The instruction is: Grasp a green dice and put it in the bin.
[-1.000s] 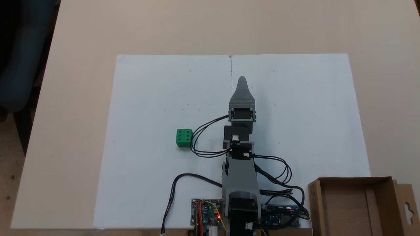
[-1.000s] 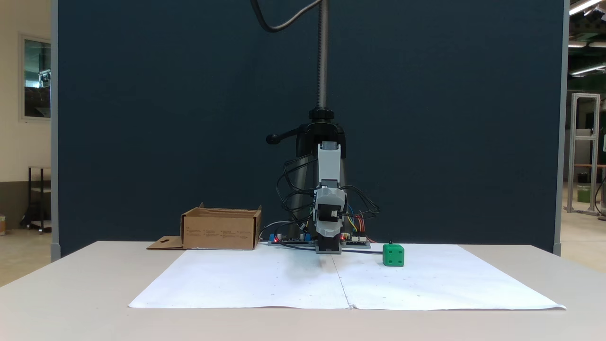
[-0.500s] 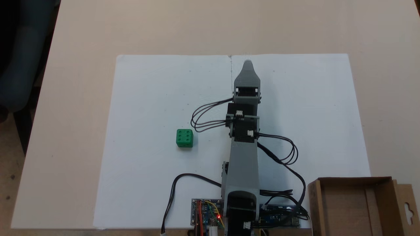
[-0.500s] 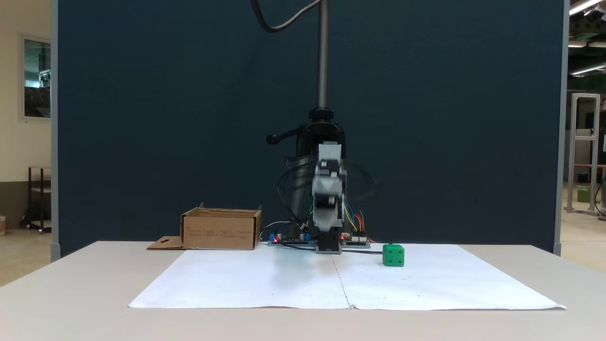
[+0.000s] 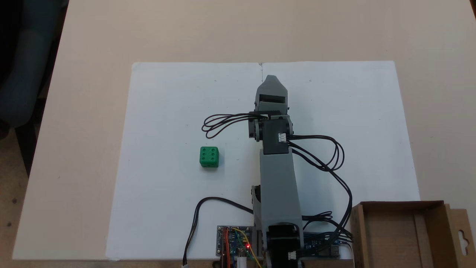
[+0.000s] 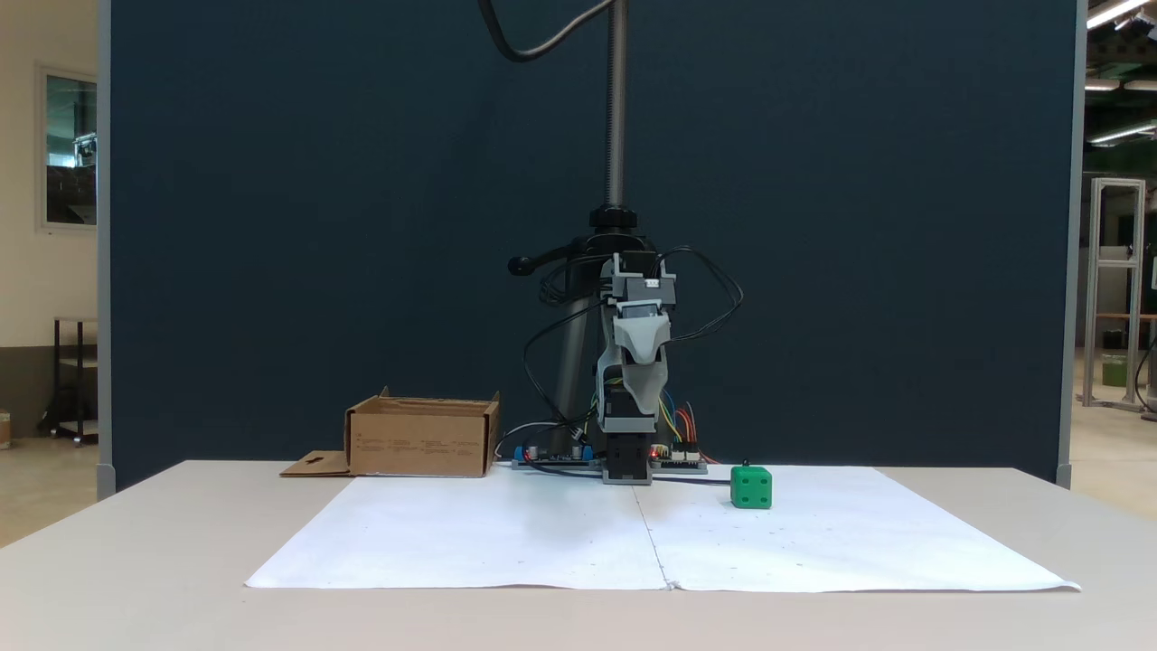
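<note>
Two circuit boards beside bin

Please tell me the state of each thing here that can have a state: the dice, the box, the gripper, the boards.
green dice: resting on the white paper, not held.
bin: open on top, nothing seen inside.
gripper: raised above the paper, holds nothing; whether the jaws are open cannot be told.
circuit board: red light on.

Bin cut off by bottom edge in a fixed view, interior partly out of frame. Arm base clipped there too. Tool jaws stacked (one tip visible), gap unreadable. Dice pips too small to count from the front.
</note>
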